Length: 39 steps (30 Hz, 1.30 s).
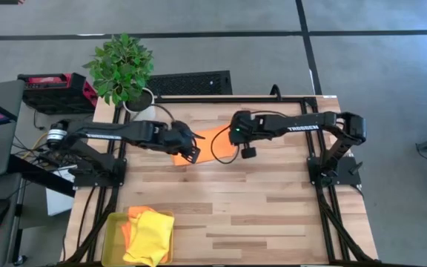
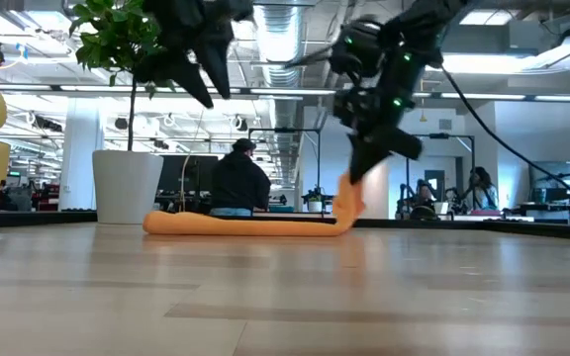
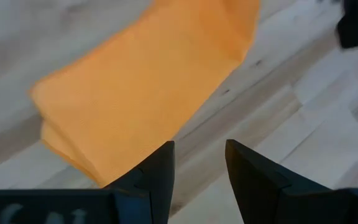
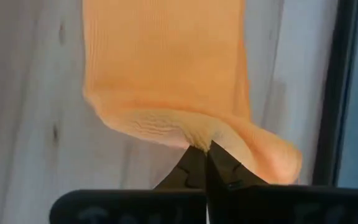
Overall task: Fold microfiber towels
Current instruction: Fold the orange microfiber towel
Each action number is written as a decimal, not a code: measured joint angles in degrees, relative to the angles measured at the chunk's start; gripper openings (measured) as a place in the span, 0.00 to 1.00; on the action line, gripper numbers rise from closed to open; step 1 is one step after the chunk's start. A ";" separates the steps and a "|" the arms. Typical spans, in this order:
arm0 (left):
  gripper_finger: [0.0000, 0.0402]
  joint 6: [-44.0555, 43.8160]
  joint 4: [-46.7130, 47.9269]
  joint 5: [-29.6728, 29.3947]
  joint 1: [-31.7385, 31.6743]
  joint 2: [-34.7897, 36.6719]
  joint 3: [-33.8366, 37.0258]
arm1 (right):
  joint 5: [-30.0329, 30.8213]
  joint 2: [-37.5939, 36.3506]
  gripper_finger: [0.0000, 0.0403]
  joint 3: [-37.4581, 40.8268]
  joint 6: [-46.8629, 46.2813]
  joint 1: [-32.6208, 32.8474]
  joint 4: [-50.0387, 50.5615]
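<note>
Two end effectors work one orange towel (image 1: pixel 207 142) in the high view: the right end effector (image 1: pixel 232 139) sits at the towel's edge nearest its own arm, the left end effector (image 1: pixel 193 150) over the opposite end, and the cloth lies between them on the counter (image 1: pixel 273 208); well away from both, a yellow towel (image 1: pixel 150 236) is heaped over another orange one in the tray (image 1: pixel 110 231), so those are yet to be done. From the low view, the cloth lies as a flat band directly under the left end effector (image 2: pixel 206 79), while the part below the right end effector (image 2: pixel 362 166) rises off the wood; carry that raised edge over toward the left one, low and level, so the fold lands square rather than dragging the whole cloth. From the left wrist view, the left end effector (image 3: pixel 199 171) has its fingers apart and holds nothing, with the layered corner of the orange towel (image 3: pixel 142 93) just ahead of it; you could use it to pin that end down, which I judge would stop the stack sliding. From the right wrist view, the right end effector (image 4: pixel 205 158) is pinched tight on a small bunch of the orange towel's (image 4: pixel 166 68) edge, the rest lying flat ahead of it; the grip is narrow, so move slowly or the far corners may sag unevenly.
</note>
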<state>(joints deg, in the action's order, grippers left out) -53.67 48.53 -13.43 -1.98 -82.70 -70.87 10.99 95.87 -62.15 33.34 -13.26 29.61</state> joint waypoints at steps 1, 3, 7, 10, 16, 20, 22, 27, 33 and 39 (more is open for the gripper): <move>0.34 0.02 0.45 -0.73 0.10 1.25 0.00 | -0.59 0.40 0.01 -1.02 -0.29 0.40 -0.53; 0.34 0.04 1.04 -2.73 0.15 4.07 0.00 | -1.78 1.52 0.01 -2.79 -0.37 1.22 -0.80; 0.34 0.07 2.06 -5.51 0.15 9.24 0.00 | -2.13 5.76 0.01 -6.85 -0.28 2.85 -4.00; 0.34 0.55 2.37 -5.96 0.15 12.40 0.00 | -2.07 10.05 0.01 -11.25 0.13 3.79 -4.41; 0.34 2.89 3.55 -6.50 0.15 16.43 0.02 | -2.66 16.94 0.01 -22.14 2.27 4.83 -4.18; 0.34 3.19 4.63 -7.00 0.14 17.91 0.02 | -5.49 20.75 0.01 -27.85 3.03 5.70 -2.86; 0.34 3.20 5.12 -7.32 0.13 18.41 -0.01 | -5.58 23.09 0.01 -30.75 3.12 6.20 -4.97; 0.34 3.50 7.33 -8.03 0.26 19.19 0.00 | -5.14 27.38 0.01 -36.59 3.12 7.02 -3.81; 0.34 3.52 10.44 -8.28 0.33 19.26 0.00 | -5.12 30.33 0.01 -42.38 3.12 7.64 -3.93; 0.34 3.52 11.86 -8.35 0.37 19.26 0.00 | -5.51 30.18 0.01 -43.72 2.73 7.17 -5.39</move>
<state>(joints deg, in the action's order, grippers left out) -50.15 60.39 -21.78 -1.61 -63.44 -70.87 5.48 126.05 -105.87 36.07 -6.09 24.23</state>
